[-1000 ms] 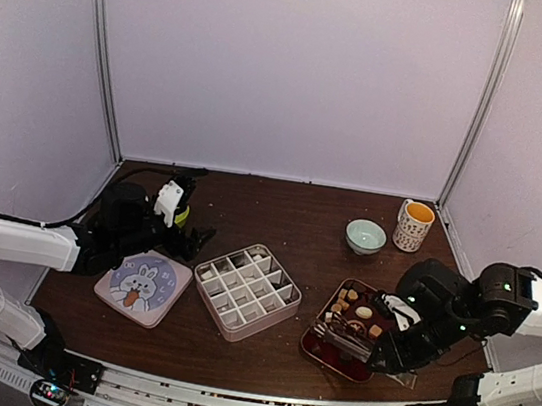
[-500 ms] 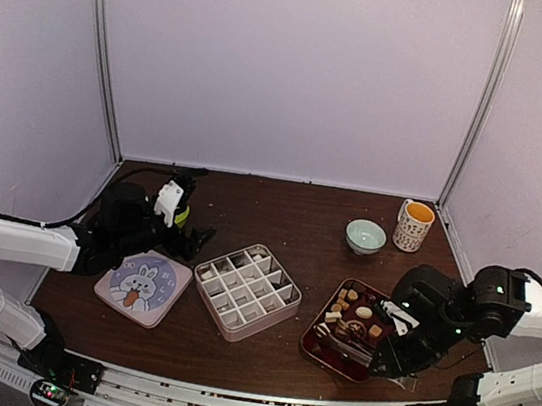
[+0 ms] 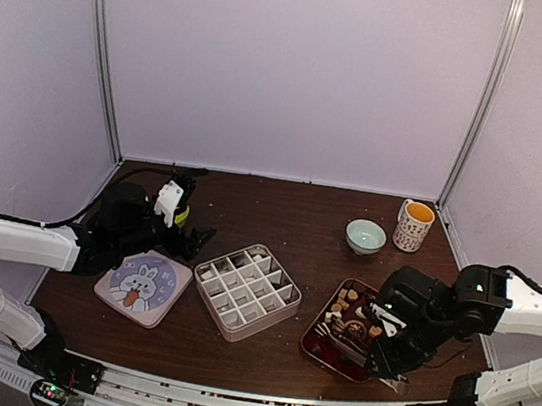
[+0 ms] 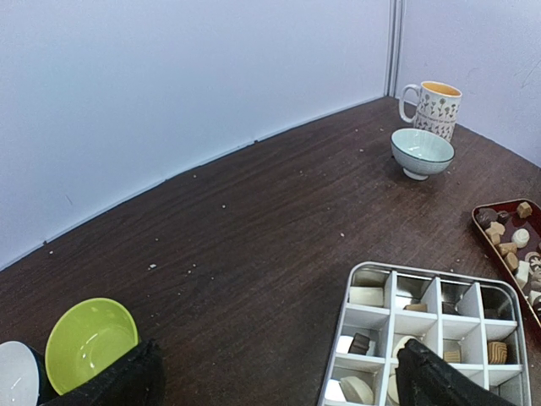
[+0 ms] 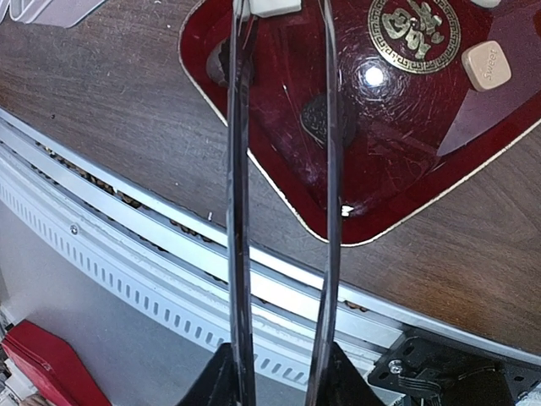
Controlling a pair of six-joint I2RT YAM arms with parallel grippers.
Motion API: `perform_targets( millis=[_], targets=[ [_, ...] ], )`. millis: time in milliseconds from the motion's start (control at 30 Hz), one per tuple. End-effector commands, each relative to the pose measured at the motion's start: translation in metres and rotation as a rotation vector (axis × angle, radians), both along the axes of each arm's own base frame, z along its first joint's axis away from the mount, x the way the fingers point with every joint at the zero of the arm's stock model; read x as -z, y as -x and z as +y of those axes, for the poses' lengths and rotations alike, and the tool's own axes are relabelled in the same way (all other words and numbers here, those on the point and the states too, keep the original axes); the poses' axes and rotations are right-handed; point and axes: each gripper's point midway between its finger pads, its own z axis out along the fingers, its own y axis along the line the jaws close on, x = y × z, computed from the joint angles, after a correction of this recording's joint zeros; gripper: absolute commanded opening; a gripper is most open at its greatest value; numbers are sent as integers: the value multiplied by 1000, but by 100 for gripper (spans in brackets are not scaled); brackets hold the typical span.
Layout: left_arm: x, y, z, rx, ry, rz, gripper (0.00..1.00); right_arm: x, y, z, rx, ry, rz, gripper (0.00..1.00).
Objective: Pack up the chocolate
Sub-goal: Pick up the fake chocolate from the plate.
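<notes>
My right gripper point(image 5: 279, 376), clamped on the tongs point(image 5: 237, 211), has dipped lower over the tray point(image 5: 406, 152) and tightened. The tips ahead now flank a cream chocolate point(image 5: 269, 7), probably ready to lift. My left gripper point(image 4: 279, 381) gapes wide.

One mug point(image 3: 413, 226), box point(image 3: 264, 321), tray point(image 3: 315, 348), lid point(image 3: 142, 288) and tongs point(image 5: 236, 169) each — three bowls point(image 4: 422, 150) point(image 4: 91, 342) point(image 4: 17, 381).

The table point(image 4: 254, 220) is made of dark, matt, grained wood. The red tray point(image 5: 406, 118) is coated in glossy, scratched lacquer. The divided box point(image 4: 423, 273) is walled in dull metal. The tongs point(image 5: 237, 169) are formed of thin metal. The chocolate point(image 5: 484, 65) is left matt; the green bowl point(image 4: 89, 342) and mug point(image 4: 435, 108) are finished shiny
</notes>
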Motion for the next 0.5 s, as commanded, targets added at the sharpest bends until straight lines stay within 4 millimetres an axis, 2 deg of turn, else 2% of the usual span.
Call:
perform_targets(
  millis=[0,233,467],
  targets=[
    [-17,-4,-5,1,26,-44,98,-15,-11,7,-2,-28,-58,29],
    [-17,-4,-5,3,27,-43,97,-28,-18,4,24,-44,-99,24],
    [-16,-4,-5,2,25,-42,98,-47,-24,-1,59,-64,-141,23]
  ],
)
